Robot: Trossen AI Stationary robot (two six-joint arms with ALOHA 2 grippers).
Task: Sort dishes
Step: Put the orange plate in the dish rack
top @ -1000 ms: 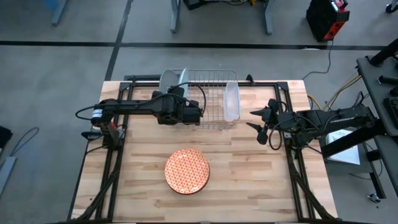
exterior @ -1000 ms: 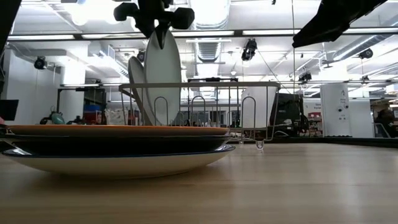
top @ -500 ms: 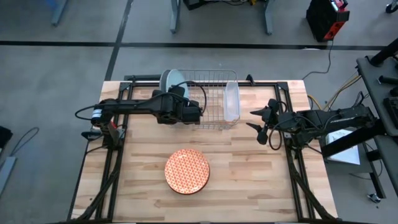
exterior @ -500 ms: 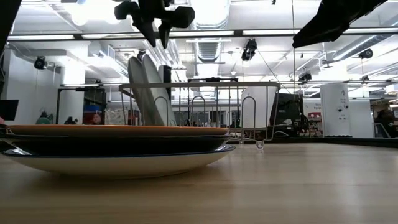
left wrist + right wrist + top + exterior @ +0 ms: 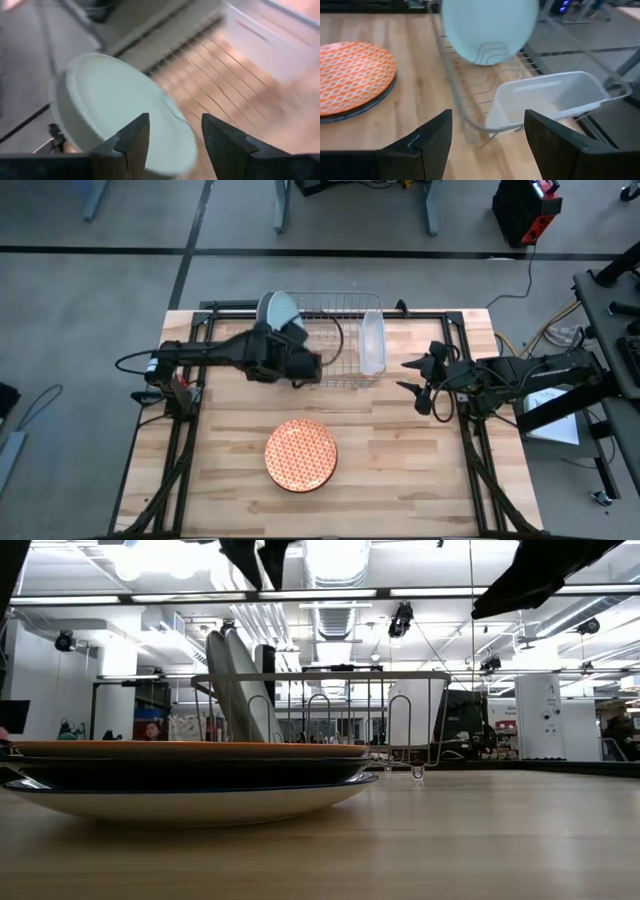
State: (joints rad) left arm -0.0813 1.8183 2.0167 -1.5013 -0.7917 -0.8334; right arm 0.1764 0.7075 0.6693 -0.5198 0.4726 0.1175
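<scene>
And the plate is in! The left gripper (image 5: 312, 367) has let go of the large pale blue round plate (image 5: 279, 308), which a second ago hung pinched upright between its fingers above the wire dish rack (image 5: 340, 330); now it stands on edge in the rack's left end, leaning against a second upright plate of similar size behind it, seen clearly in the low view. The fingers (image 5: 131, 138) are spread apart and empty, with the plate's face showing beyond them. That looks like one more dish sorted. The left arm reaches in from the table's left, its gripper just in front of the rack, lifted clear of the plate's rim. Over on the right, the right gripper (image 5: 420, 380) waits near the clear plastic tub (image 5: 372, 342) at the rack's end, fingers wide apart, holding nothing. Left on the wooden table (image 5: 400, 470): the stack topped by the orange-and-white patterned plate (image 5: 301, 454), sitting well apart from both grippers, likely next up.
</scene>
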